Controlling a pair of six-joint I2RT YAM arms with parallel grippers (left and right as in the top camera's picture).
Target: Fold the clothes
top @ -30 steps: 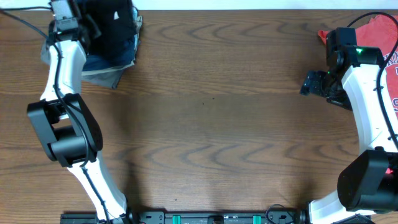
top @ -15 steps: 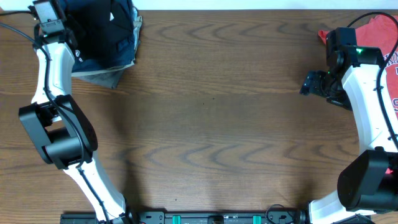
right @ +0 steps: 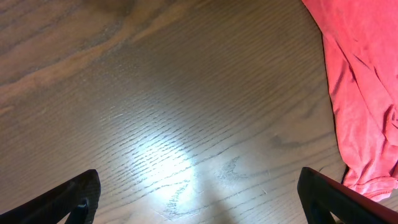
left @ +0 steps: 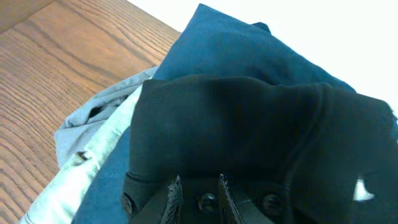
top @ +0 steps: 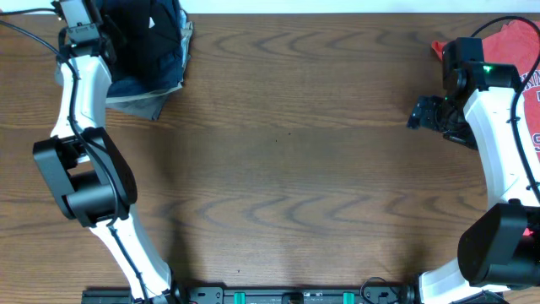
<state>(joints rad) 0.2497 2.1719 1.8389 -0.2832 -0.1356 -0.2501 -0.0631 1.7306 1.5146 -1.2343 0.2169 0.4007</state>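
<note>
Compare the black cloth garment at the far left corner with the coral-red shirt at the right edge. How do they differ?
The black garment tops a pile, over a blue garment and a grey garment; the coral-red shirt lies alone, directly on the wooden table. The black garment looks thickly bunched; the coral-red shirt spreads flatter, with loose wrinkles. Both are soft cloth near far corners.

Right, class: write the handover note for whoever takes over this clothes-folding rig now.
Left tool: above the soft black garment, which tops a blue garment and a pale grey garment at the far-left corner; grip unclear.
Right tool: open, empty, over the bare wooden table beside the rumpled coral-red T-shirt.
Done: black garment seems folded.
Left: fold the red one.
</note>
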